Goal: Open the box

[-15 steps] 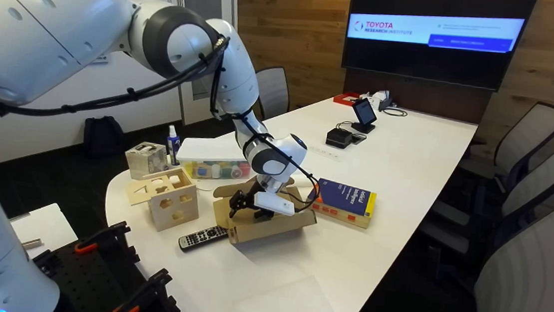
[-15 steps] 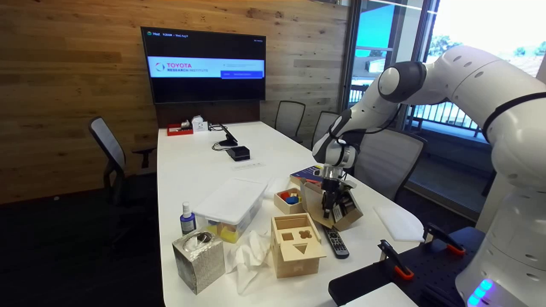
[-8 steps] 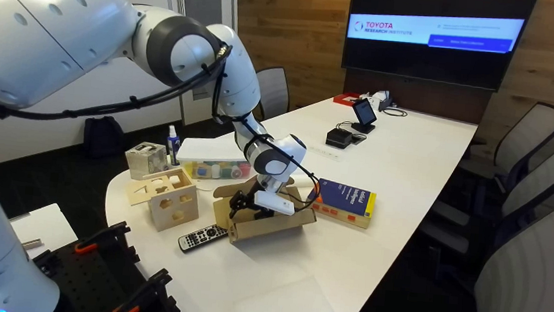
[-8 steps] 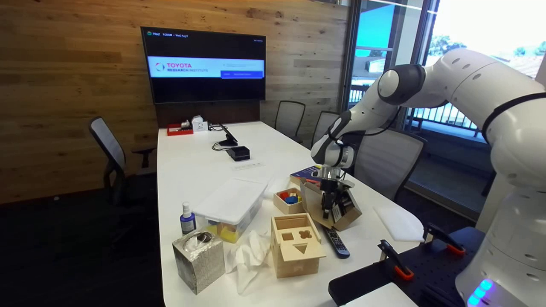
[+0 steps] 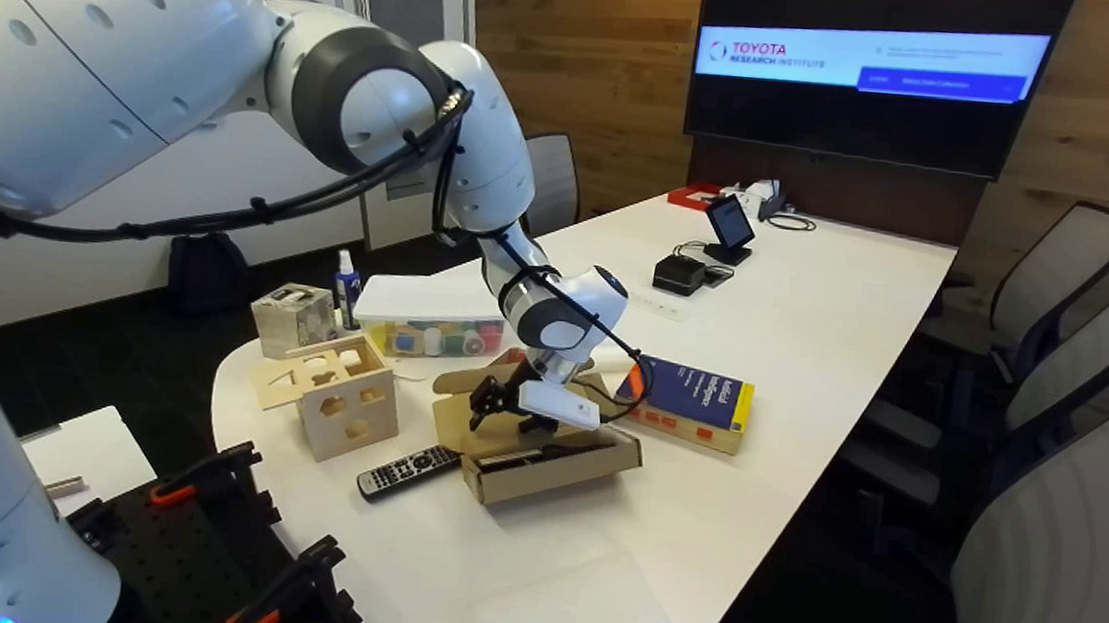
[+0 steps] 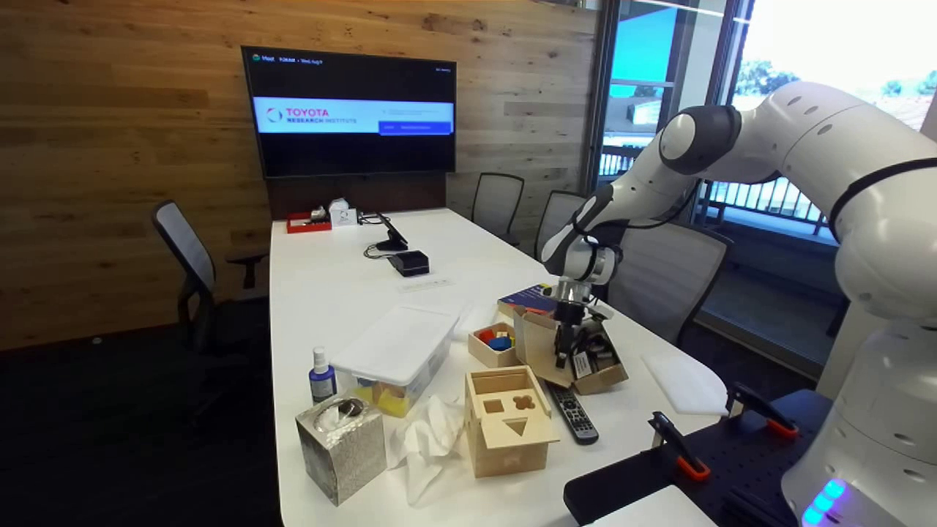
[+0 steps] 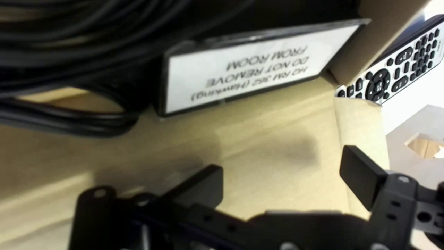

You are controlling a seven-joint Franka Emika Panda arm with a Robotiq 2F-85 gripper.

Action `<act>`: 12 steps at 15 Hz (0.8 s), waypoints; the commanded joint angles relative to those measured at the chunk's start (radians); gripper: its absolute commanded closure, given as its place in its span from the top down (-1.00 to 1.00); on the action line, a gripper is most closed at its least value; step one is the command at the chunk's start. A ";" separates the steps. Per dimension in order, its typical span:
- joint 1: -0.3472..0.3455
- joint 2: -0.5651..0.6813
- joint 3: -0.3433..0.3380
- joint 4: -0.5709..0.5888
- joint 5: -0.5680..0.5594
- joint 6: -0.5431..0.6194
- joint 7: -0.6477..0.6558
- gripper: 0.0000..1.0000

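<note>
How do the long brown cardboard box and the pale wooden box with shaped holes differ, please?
The long brown cardboard box is low; the pale wooden box with shaped holes is taller. The cardboard box's flap is swung open, while the wooden box's lid juts past one side. Both rest on the white table.

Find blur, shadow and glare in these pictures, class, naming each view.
Wrist view: upper cables blurred, soft shadows on the box; in an exterior view: part of the window bleached white; in both exterior views: some small print on the screen unreadable.
</note>
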 commanded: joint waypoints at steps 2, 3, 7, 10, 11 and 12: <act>-0.062 -0.121 0.038 -0.139 0.013 0.086 -0.047 1.00; -0.072 -0.137 0.043 -0.156 0.015 0.094 -0.059 1.00; -0.106 -0.238 0.063 -0.263 0.037 0.110 -0.087 1.00; -0.120 -0.338 0.065 -0.370 0.062 0.138 -0.102 1.00; -0.124 -0.381 0.066 -0.418 0.076 0.159 -0.111 1.00; -0.126 -0.420 0.066 -0.460 0.092 0.181 -0.122 1.00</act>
